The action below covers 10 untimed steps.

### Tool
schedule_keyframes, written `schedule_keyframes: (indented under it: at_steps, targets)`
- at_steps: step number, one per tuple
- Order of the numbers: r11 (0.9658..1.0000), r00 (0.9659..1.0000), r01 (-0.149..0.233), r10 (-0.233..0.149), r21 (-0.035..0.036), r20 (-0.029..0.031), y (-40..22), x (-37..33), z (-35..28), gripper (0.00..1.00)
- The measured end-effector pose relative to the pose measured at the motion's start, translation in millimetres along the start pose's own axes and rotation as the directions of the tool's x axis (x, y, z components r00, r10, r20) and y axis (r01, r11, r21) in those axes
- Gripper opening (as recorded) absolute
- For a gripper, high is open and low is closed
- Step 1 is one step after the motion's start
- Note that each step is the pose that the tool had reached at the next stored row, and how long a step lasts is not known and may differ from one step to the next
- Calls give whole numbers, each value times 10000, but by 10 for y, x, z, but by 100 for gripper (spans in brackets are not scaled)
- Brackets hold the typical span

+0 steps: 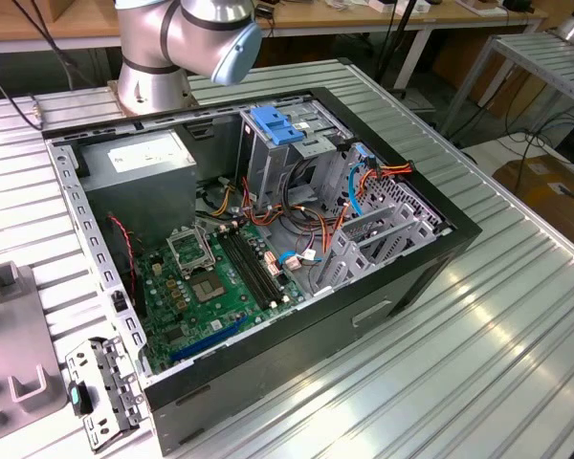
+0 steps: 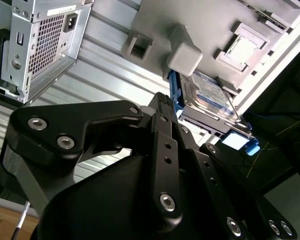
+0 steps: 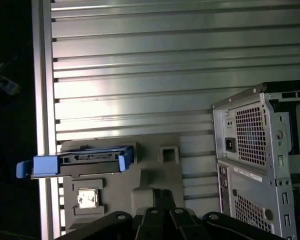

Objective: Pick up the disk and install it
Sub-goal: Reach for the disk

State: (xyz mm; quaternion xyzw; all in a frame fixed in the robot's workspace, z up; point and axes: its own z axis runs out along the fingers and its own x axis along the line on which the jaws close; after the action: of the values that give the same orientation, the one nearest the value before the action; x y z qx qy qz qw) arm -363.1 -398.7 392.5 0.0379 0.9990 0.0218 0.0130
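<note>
My pincer (image 2: 161, 98) is pressed together with nothing in it, its black links (image 2: 80, 125) crowding the foreground in both wrist views. Just beyond its tip rests one disk (image 2: 210, 97), untouched, on one grey fixture plate (image 2: 150, 22) that lies on the ribbed aluminium table (image 2: 105, 65). In the first wrist view I count two blue end tabs (image 3: 23, 169) on the disk. One silvery square part (image 2: 242, 47) sits in a pocket of the same plate. Farther off stands one open computer case (image 1: 430, 263), holding one motherboard (image 1: 210, 287) and one tall grey cage (image 1: 266, 182) topped by one blue clip (image 1: 277, 125). My finger covers part of the disk's blue frame. One grey block (image 2: 185, 56) on the plate hides a corner of the disk. The plate is cut off at the exterior view's left.
</note>
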Motion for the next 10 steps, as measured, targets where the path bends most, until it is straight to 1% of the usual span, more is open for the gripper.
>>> schedule_keyframes:
  at_steps: [7,10]
  targets:
    - [10000,10000,-1,1,-1,1,-11,141,-1,11]
    - [10000,10000,1,-1,-1,1,-16,214,-3,11]
